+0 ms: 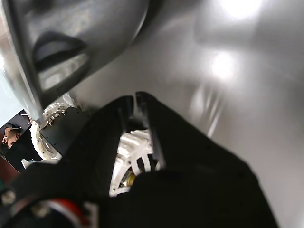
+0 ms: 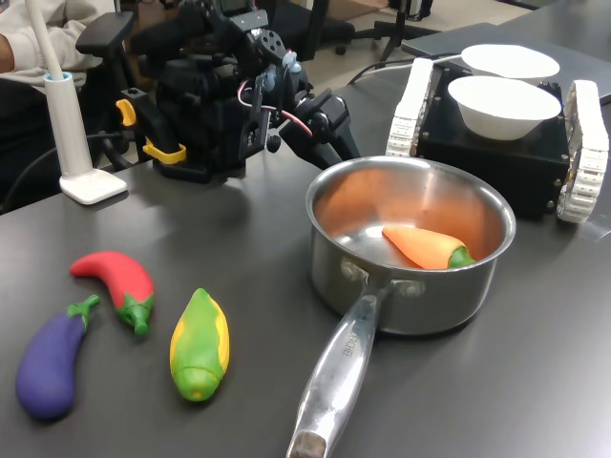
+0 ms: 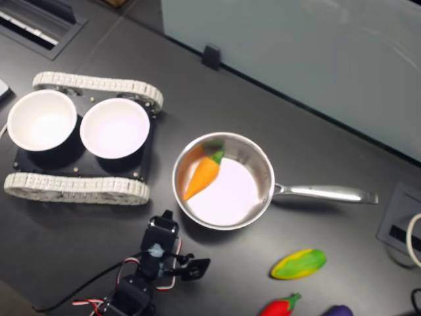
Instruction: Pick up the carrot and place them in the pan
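1. Lying inside the pan (image 2: pixel 410 250): the carrot (image 2: pixel 425 245), orange body on the steel floor, green cap against the inner wall
2. In the second exterior view, resting along the side of the pan nearest the white bowls (image 3: pixel 115 127), green cap toward the far rim, tapered tip toward the arm (image 3: pixel 154 266)
3. Standing on the dark worktop (image 2: pixel 239 239), handle (image 2: pixel 334 382) stretched toward the near edge in the first exterior view, toward the second exterior view's right
4. Poised just outside the pan's rim: the gripper (image 2: pixel 339 145), between the arm's black base and the steel wall in the first exterior view, clear of the carrot
5. In the wrist view, black jaws drawn nearly together with only a thin slit between the tips, nothing clamped between them; blurred steel curve of the pan beside them, grey worktop beyond
6. Sitting near the pan on a black tracked base (image 3: pixel 79 158) with white treads, two white bowls side by side
7. Laid out on the worktop, well apart from the pan, at the first exterior view's left: yellow-green corn (image 2: pixel 199 344), red chili (image 2: pixel 119 281), purple eggplant (image 2: pixel 52 358)
8. Standing beyond those, a white stand (image 2: pixel 76 143) on a flat foot
9. Partly in view at the top left of the first exterior view: a person's sleeve (image 2: pixel 38 38)
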Controlling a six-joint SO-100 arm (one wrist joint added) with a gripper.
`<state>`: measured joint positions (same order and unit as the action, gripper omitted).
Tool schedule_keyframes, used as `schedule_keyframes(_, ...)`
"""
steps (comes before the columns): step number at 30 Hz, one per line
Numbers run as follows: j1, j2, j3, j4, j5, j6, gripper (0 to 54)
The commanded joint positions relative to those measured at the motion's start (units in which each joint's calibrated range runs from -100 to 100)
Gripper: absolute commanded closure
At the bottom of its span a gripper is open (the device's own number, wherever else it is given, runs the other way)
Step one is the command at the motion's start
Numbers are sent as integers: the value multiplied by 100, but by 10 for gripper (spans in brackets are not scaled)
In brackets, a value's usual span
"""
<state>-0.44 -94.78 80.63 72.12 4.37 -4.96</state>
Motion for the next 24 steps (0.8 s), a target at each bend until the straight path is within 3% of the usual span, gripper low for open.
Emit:
schedule_keyframes(1, -82, -66, -117, 25, 78, -126, 534)
schedule_keyframes(24, 67, -66, -135, 76, 83, -126, 534)
